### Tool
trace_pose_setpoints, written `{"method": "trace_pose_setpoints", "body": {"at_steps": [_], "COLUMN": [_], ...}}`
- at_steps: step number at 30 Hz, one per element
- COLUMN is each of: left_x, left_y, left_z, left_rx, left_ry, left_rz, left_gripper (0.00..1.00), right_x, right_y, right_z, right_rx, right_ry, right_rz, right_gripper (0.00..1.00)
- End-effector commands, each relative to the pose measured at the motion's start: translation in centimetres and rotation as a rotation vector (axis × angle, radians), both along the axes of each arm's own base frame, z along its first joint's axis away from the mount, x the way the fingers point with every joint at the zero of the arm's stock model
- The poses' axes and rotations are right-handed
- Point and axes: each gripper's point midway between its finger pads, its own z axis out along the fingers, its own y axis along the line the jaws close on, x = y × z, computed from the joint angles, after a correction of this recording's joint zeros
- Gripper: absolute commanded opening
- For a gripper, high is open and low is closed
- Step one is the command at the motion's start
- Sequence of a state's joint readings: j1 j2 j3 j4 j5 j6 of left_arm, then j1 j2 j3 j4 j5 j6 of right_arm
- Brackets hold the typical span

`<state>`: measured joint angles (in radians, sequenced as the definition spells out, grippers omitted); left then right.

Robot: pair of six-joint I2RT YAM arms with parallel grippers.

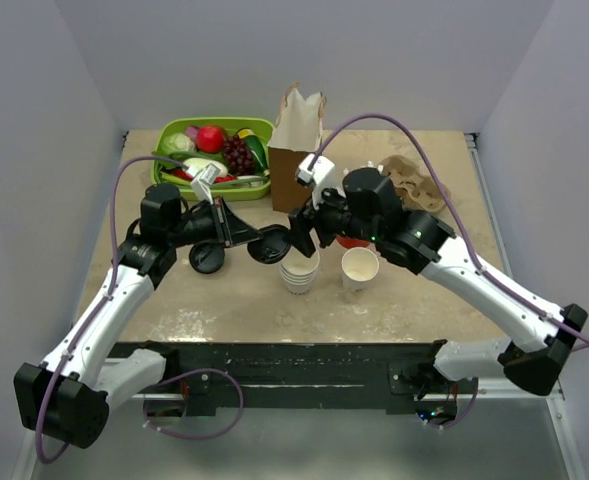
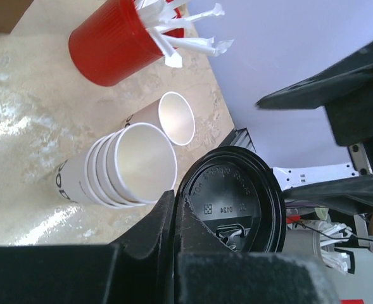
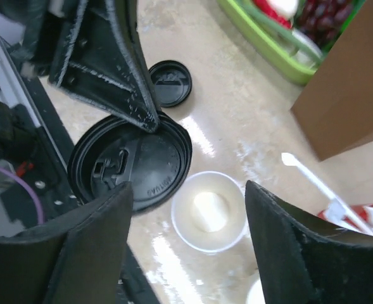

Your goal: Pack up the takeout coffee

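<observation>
No lidded cup is in view. My left gripper (image 1: 252, 240) is shut on the rim of a loose black sip lid (image 1: 270, 246), held in the air just left of the stack of lidless white cups (image 1: 300, 270). The lid fills the left wrist view (image 2: 233, 202) beside the stack (image 2: 123, 168). My right gripper (image 1: 307, 232) is open and empty above the stack (image 3: 209, 211), with the held lid (image 3: 132, 161) by its left finger. A single lidless white cup (image 1: 360, 267) stands right of the stack. A second black lid (image 1: 206, 257) lies on the table.
A brown paper bag (image 1: 296, 150) stands open behind the cups. A green basket (image 1: 170, 131) of toy food is at the back left. A red cup (image 2: 116, 41) of white stirrers stands under my right arm. A cardboard carrier (image 1: 409, 180) lies at the back right.
</observation>
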<state>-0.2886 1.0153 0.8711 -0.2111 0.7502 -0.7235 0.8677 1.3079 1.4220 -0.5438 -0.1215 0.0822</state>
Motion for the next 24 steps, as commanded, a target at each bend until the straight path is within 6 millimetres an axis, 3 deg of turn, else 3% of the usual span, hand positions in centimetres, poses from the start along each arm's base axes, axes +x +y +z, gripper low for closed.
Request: {"method": "trace_pose_setpoints", "body": {"at_steps": [1,2,4,6,7,12,17,24], "left_x": [-0.5,-0.9,-1.4,-1.6,-1.7,-2.5,-3.7,-4.1], "left_y": [0.1,-0.2,-0.5,-0.5,-0.4,-0.6,-0.6,-0.3], "left_z": [0.1,-0.1,-0.1,-0.5,-0.8,-1.1,-1.7,-1.5], "left_rx": [0.001,-0.009,-0.028,-0.026,-0.016,-0.023,-0.035,-0.025], "left_ry": [0.101,0.129,0.169,0.201,0.225,0.265,0.332,0.338], "left_rz": [0.013,-0.014,-0.041,-0.047,-0.044,-0.076,-0.1,-0.088], "left_gripper": [0.0,0.0,0.0,0.0,0.0,0.0,0.0,0.0], "right_x": [-1.9,-2.7,-4.9,-7.2,-7.3,-9.8,-9.6,-8.4], "right_y": [-1.7,-1.8,-2.8,-3.4,-3.5,-2.8,-1.1,1.3], "right_z": [6.7,7.0,6.7,5.7,5.5,3.1,0.9,-0.1], "right_rx": [0.051,0.048,0.007,0.004,-0.018,-0.063,-0.123,-0.14], "right_ry": [-0.459,-0.538,-0.768,-0.865,-0.913,-0.859,-0.877,-0.811], "right_rz": [0.219,0.284,0.439,0.556,0.578,0.816,0.954,0.961], "right_gripper": [0.75,0.75,0.85,0.9,0.92,0.88,0.83,0.76]}}
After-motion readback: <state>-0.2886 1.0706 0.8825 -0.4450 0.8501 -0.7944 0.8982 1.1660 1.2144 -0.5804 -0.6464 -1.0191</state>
